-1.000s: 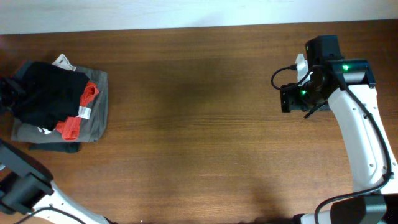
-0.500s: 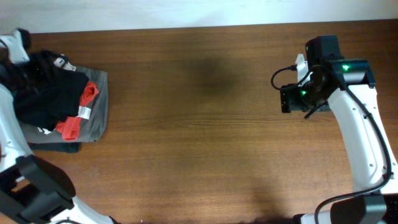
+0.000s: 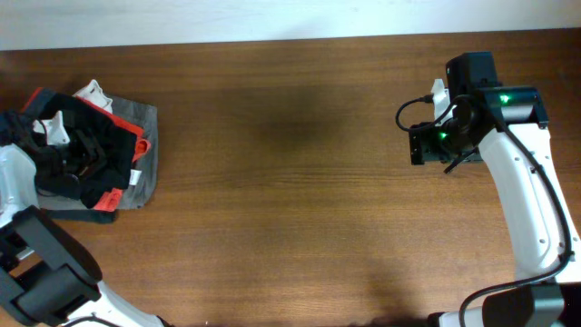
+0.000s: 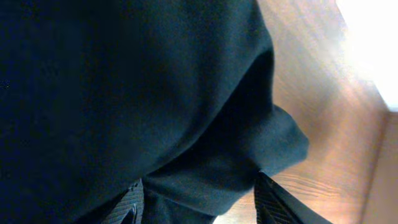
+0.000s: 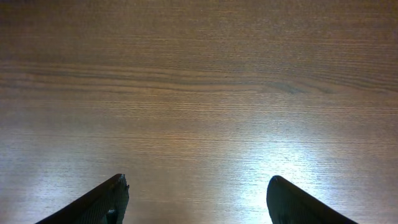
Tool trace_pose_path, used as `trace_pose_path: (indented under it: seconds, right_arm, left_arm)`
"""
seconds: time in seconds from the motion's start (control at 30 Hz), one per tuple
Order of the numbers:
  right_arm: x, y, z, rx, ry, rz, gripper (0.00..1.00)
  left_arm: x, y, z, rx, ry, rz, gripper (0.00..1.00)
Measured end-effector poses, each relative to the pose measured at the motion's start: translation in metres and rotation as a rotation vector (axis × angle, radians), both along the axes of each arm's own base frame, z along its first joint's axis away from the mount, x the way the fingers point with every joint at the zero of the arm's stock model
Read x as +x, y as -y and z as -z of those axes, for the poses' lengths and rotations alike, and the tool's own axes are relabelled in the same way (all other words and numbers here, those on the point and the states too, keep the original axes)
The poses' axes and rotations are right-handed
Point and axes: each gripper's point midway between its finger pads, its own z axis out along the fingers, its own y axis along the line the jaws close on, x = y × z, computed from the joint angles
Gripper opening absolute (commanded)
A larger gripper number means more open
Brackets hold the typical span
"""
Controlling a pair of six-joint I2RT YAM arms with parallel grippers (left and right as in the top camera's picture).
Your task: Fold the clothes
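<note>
Your leggings (image 3: 98, 174) sit at the far left edge of the tabletop (image 3: 300, 182), bunched in a loose heap on top of a grey folded garment (image 3: 147, 116). The fabric is black and thin, crumpled rather than flat. Orange-red lining (image 3: 107, 200) peeks out at the near end of the heap and again along its right side.

Your left pincer (image 4: 200, 198) is right down on that heap. From the left wrist view the black cloth (image 4: 124, 93) fills the left and middle of the picture in soft, rounded folds. One fold bulges into the gap between the two fingers (image 4: 132, 204). The fingers stand apart, and a strip of bare wood shows beside one of them, so nothing is clamped.

Your right pincer (image 5: 196, 199) hangs over bare wood on the far right, well apart from the clothes, its fingers spread wide with nothing between them
</note>
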Motion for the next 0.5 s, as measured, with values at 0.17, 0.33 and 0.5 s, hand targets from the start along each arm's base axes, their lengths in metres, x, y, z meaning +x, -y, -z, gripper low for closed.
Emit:
trace_pose_path:
  seconds: [0.17, 0.33, 0.5]
  right_arm:
    - [0.000, 0.000, 0.000, 0.001, 0.000, 0.004, 0.78]
    - [0.003, 0.003, -0.004, 0.030, 0.016, 0.024, 0.93]
    - [0.021, 0.014, -0.015, 0.133, 0.102, 0.026, 0.99]
  left_arm:
    - [0.002, 0.003, -0.022, 0.005, 0.075, 0.030, 0.71]
    - [0.009, 0.023, -0.089, 0.159, 0.243, 0.121, 0.86]
    - [0.010, 0.082, -0.159, 0.360, 0.401, 0.264, 0.99]
